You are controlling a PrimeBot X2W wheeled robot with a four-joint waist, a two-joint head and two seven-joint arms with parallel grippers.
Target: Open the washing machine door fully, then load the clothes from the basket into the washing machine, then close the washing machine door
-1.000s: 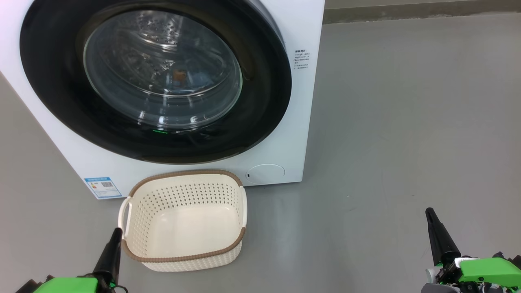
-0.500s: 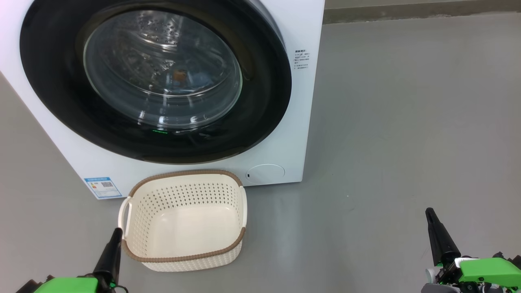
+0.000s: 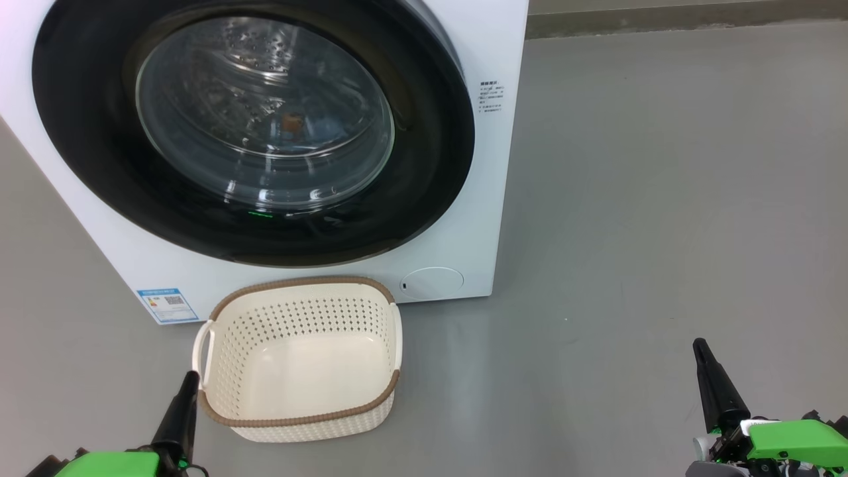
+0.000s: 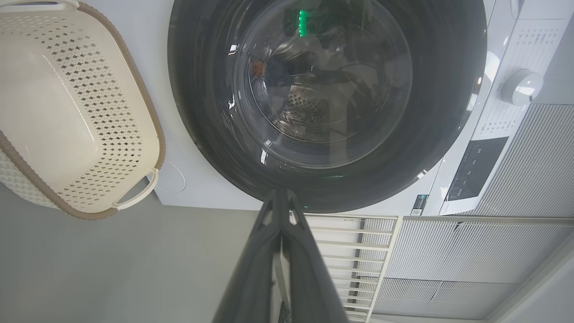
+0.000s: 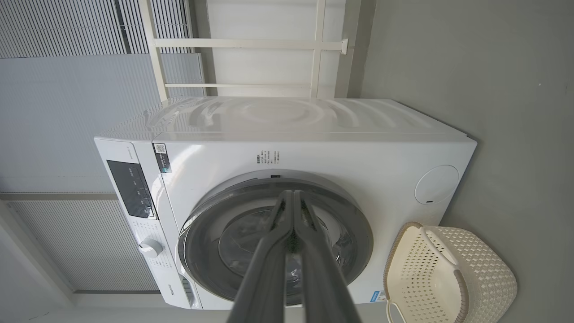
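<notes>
The grey floor spreads toward three o'clock in the head view, leaving room for the door's swing and the robot's base. On it stands the washing machine, filling the view from nine round to one o'clock. The washing machine door lies flush against the white front. It looks latched, so I judge the closing step done and the task at or near its end.

Below the door at six o'clock sits the basket, just beside the machine's foot. It is set that close so a garment needs only a short lift to the drum. Its cream bottom is bare.

The left gripper rests at seven o'clock, its tip just beside the basket's near corner, fingers pressed together on nothing. The right gripper hangs at five o'clock, well apart from everything, likewise clenched and empty. Both point up the view in a parked pose, clear of the door's path.

Smallest is a patch of orange and blue behind the glass near the door's centre. It is probably the clothes lying in the drum, though reflections blur it too much to be sure.
</notes>
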